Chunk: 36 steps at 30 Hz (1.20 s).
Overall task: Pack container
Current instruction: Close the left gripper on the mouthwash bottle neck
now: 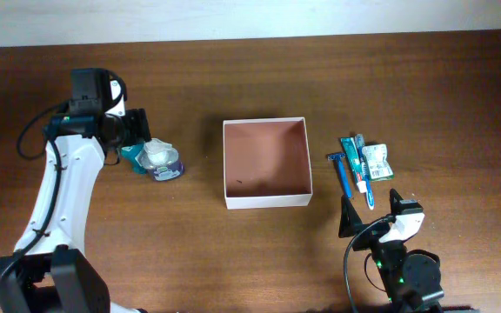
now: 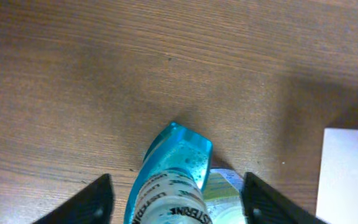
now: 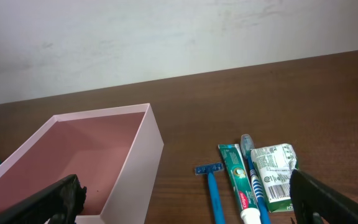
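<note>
1. The left hand (image 2: 182,200) is spread wide, one finger on each side of the teal bottle (image 2: 171,171). It grips nothing, and both fingers stand apart from the bottle's sides. It looks lined up to close on the bottle.
2. The bottle stands upright on the tabletop (image 2: 104,74). A pale, white-topped item (image 2: 224,185) lies just beside it, and could be nudged when the fingers close.
3. The right hand (image 3: 185,202) is also wide open and empty. It hangs near the front edge, facing the container (image 3: 143,163), probably waiting its turn.
4. Just right of the container lie a blue razor (image 3: 211,186), a toothpaste tube (image 3: 236,177), a toothbrush (image 3: 248,149) and a crumpled green-and-white sachet (image 3: 273,171), close together.
5. The container (image 1: 266,200) sits mid-table between the two groups. It is square and shallow, with low white walls and a brownish-pink floor, and holds nothing but a dark speck. Packing seems not yet begun.
</note>
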Motion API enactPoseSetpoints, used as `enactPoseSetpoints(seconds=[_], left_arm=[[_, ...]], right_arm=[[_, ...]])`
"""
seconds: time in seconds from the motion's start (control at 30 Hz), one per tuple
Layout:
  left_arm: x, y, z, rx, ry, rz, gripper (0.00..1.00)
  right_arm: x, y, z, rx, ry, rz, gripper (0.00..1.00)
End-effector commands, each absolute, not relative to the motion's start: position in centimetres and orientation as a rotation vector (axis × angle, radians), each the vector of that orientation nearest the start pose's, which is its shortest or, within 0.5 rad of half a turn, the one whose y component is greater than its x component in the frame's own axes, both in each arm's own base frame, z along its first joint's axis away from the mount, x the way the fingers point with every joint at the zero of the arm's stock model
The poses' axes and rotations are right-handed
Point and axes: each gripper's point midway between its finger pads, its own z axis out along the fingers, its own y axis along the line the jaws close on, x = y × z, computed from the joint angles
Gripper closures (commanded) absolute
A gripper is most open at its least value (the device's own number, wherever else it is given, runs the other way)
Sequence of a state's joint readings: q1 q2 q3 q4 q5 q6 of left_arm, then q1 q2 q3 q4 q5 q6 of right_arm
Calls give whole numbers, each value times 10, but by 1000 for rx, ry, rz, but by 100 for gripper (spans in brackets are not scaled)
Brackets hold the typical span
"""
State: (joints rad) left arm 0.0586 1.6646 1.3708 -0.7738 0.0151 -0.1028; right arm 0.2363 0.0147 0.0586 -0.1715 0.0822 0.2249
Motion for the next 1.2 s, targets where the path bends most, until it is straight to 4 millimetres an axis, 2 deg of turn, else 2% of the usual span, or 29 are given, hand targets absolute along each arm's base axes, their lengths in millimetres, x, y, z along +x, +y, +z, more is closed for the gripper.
enactPoseSetpoints(seconds=[0.0,0.07,0.13,0.53,0.67,0.73,0.77,0.97,1.07,1.17], left_arm=[[419,19,152,-198,2616,-63,45],[419,19,152,-198,2616,-63,56],[419,19,152,-198,2616,-63,62],[420,20,153,-198,2611,-59,68],[424,24,160,-198,2584,-33,71],[425,27,167,-203,2562,-11,73],[426,27,172,-203,2550,-6,82],[431,31,206,-206,2463,19,84],[437,32,231,-201,2389,16,92],[444,31,264,-192,2293,7,93]], right_arm=[[239,40,154,55,1704,253,2],[239,40,154,55,1704,253,2],[239,40,154,55,1705,253,2],[239,40,154,56,1704,254,2],[239,40,154,55,1704,253,2],[239,40,154,55,1704,253,2],[239,40,154,55,1704,253,2],[239,40,154,55,1704,253,2],[239,40,154,55,1705,253,2],[239,40,154,55,1704,253,2]])
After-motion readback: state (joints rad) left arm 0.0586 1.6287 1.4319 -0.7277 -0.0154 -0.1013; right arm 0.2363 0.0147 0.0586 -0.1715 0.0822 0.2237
